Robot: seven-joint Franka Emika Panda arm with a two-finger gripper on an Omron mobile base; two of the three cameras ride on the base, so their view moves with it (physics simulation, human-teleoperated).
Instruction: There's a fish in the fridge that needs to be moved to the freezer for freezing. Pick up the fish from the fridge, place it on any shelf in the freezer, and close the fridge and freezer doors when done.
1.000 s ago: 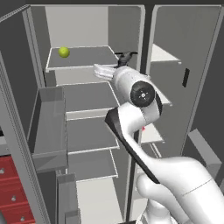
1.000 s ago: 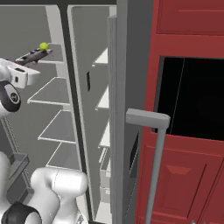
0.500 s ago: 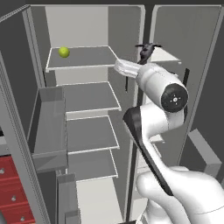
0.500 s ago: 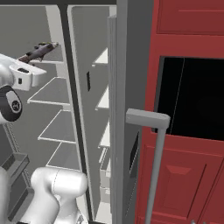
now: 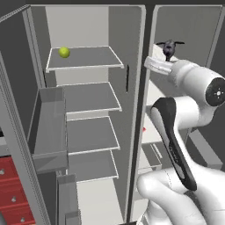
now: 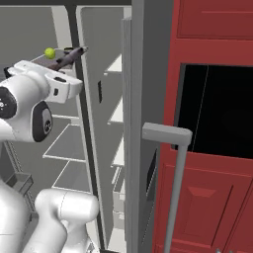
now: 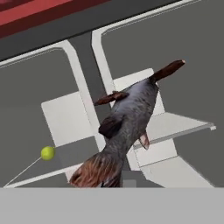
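The jaws grip the fish (image 7: 127,127) by its tail. Its long body points to 1 o'clock, up by the freezer's (image 5: 189,66) top shelf. Both doors stand wide open.

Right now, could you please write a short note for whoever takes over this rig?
Gripper: shut on the fish, held up at the freezer's top, over its upper white shelf.
Green ball: on the fridge's top shelf.
Both doors open.
Done: fish picked from the fridge, carried across the divider.
Left: set the fish on a freezer shelf, let go, pull out, close both doors.
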